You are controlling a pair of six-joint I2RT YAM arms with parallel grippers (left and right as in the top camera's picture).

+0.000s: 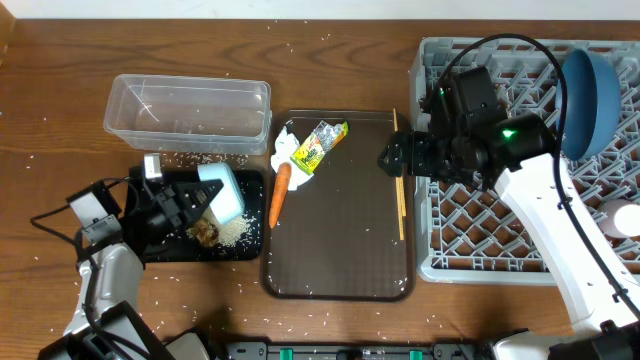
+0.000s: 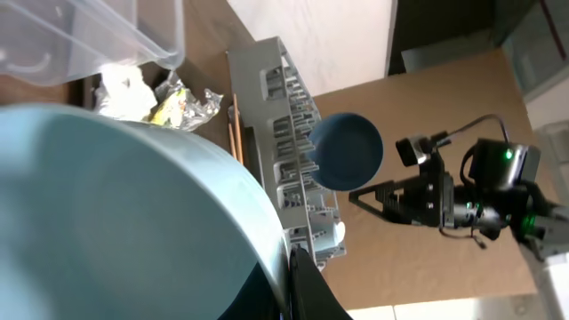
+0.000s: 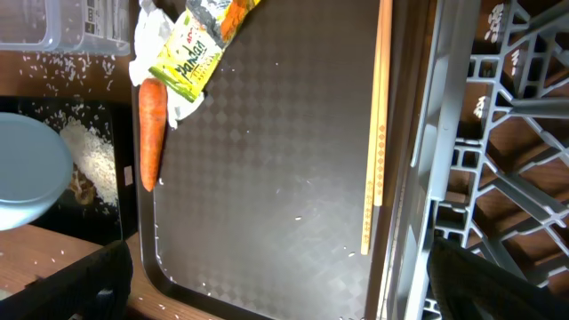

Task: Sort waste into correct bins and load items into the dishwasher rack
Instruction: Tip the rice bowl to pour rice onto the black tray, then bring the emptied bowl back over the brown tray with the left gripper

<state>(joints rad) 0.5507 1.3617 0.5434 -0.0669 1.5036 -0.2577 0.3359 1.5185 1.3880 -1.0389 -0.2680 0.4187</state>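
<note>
My left gripper (image 1: 190, 205) is shut on the light-blue cup (image 1: 222, 190), held tipped over the black tray (image 1: 160, 245), which holds rice (image 1: 235, 232) and a brown lump (image 1: 206, 232). In the left wrist view the cup (image 2: 116, 213) fills the frame beside my finger (image 2: 289, 267). The carrot (image 1: 280, 192), tissue (image 1: 288, 150) and wrapper (image 1: 318, 145) lie on the brown tray. My right gripper (image 1: 392, 158) is open and empty (image 3: 280, 293) over the chopsticks (image 1: 399, 180). The dark-blue plate (image 1: 590, 90) stands in the rack (image 1: 500, 250). The pink cup is out of view.
The clear tub (image 1: 190, 115) stands behind the black tray. The brown serving tray (image 1: 340, 250) lies between the bins and the rack. A white cup (image 1: 625, 220) shows at the rack's right edge. Rice grains are scattered over the table.
</note>
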